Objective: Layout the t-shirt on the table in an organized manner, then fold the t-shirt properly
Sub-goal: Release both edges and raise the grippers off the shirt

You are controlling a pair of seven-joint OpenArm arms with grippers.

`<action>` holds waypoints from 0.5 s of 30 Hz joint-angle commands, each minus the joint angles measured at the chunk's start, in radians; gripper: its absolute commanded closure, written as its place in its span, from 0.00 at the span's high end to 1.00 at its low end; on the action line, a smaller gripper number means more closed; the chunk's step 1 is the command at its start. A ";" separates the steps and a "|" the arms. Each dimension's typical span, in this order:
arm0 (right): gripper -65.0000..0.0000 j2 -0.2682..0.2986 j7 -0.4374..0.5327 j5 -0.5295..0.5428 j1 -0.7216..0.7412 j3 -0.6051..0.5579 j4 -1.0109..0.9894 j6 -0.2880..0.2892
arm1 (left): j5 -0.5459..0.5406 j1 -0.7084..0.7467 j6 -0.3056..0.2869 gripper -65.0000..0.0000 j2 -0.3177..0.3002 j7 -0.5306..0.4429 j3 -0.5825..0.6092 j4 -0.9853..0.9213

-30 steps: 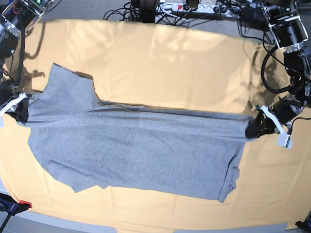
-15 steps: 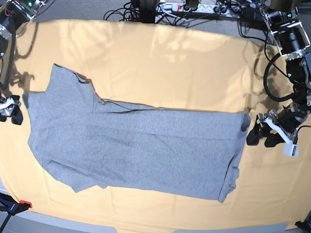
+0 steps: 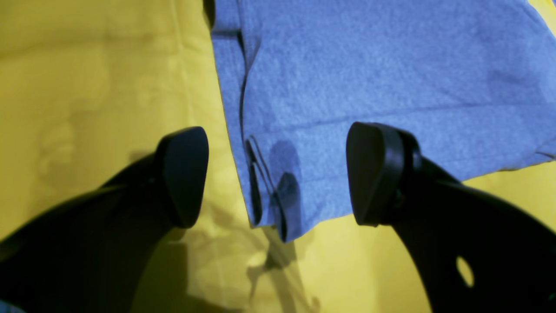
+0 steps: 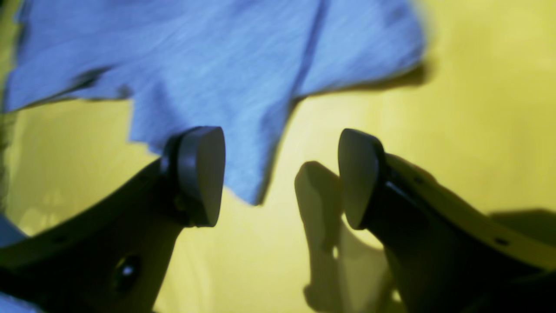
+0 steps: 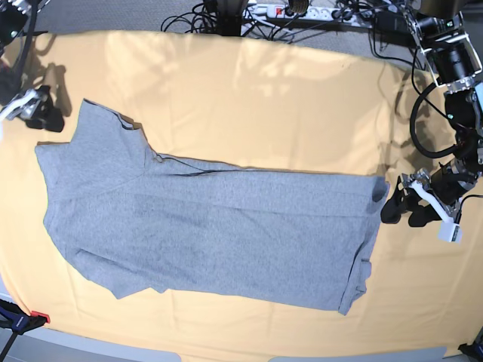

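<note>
The grey t-shirt (image 5: 211,226) lies flat across the pale yellow-orange table (image 5: 264,90), doubled lengthwise, with a sleeve pointing to the far left. My left gripper (image 5: 404,211) hovers just off the shirt's right end, open. In the left wrist view the shirt's (image 3: 369,65) hem corner lies between the spread fingers (image 3: 182,174) of the left gripper (image 3: 278,178), untouched. My right gripper (image 5: 45,111) is open beside the far-left sleeve. In the right wrist view the right gripper (image 4: 278,178) hangs above a shirt (image 4: 195,65) corner with nothing held.
Cables and a power strip (image 5: 287,11) run along the table's back edge. A red-tipped clamp (image 5: 23,320) sits at the front left corner. Bare cloth surrounds the shirt, widest behind it.
Both grippers let go of the shirt's ends and opened. The right gripper moved back toward the far-left sleeve, the left drew slightly away. The shirt settled flat.
</note>
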 commanded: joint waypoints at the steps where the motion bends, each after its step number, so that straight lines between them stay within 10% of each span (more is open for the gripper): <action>1: 0.64 0.010 0.023 0.031 0.004 0.006 0.016 0.005 | -0.027 -0.019 -0.003 0.76 -0.020 -0.019 -0.006 0.013; 15: 0.64 -0.118 0.027 0.001 0.002 -0.117 0.016 0.031 | -0.050 -0.019 -0.003 0.76 -0.052 -0.018 -0.006 0.013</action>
